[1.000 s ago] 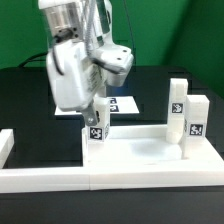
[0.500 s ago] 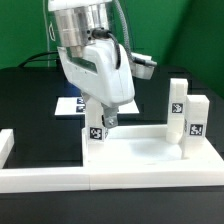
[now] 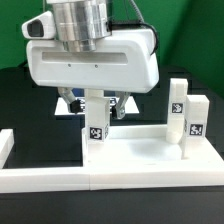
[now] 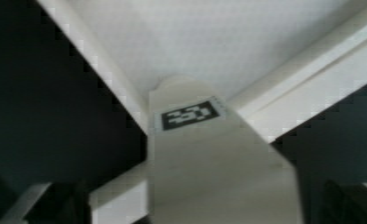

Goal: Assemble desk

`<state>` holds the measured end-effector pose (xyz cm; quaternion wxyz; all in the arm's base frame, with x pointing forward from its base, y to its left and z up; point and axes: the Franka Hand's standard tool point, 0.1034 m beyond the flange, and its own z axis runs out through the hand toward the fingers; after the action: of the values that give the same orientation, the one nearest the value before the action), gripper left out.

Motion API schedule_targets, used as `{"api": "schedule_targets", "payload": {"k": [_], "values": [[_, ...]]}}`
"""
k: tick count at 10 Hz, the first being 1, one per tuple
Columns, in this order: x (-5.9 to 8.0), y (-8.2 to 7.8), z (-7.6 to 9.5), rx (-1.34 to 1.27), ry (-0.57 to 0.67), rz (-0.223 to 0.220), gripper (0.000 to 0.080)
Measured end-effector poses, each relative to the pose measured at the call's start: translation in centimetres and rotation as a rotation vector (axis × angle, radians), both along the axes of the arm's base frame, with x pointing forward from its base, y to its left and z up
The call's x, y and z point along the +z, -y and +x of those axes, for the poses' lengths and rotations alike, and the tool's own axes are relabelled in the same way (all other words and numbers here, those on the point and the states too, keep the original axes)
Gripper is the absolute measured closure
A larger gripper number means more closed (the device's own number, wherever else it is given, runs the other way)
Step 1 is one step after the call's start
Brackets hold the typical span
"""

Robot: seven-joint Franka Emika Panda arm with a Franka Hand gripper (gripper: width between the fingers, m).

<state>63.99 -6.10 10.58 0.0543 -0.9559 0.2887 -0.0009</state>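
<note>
White plastic rimmed tabletop panel (image 3: pixel 140 150) flat on black surface (image 3: pixel 20 95); white tagged block leg (image 3: pixel 95 128) upright at its left corner; claw (image 3: pixel 96 100) around leg top, grip unclear; two more tagged legs (image 3: pixel 186 115) at right.

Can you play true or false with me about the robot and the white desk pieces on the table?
1. The wide white rimmed plastic tabletop panel lies flat on the table. True.
2. Three small white block legs with square tags stand upright on it. True: one under the robot, two at the exterior view's right.
3. The legs' tags are red. False: black and white.
4. The robot's gripper hangs over the right-hand legs. False: over the lone leg.
</note>
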Motion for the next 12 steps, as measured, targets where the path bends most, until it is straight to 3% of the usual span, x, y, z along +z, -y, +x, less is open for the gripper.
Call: {"api": "schedule_targets", "payload": {"k": [2, 4, 9, 12], "values": [[-0.03, -0.04, 0.01, -0.026, -0.003, 0.001, 0.0177], [-0.02, -0.05, 0.04, -0.123, -0.012, 0.005, 0.0512], [-0.01, -0.01, 0.03, -0.611, -0.064, 0.021, 0.0511], [-0.14, 0.5, -0.04, -1.065, -0.111, 0.108, 0.0509]]}}
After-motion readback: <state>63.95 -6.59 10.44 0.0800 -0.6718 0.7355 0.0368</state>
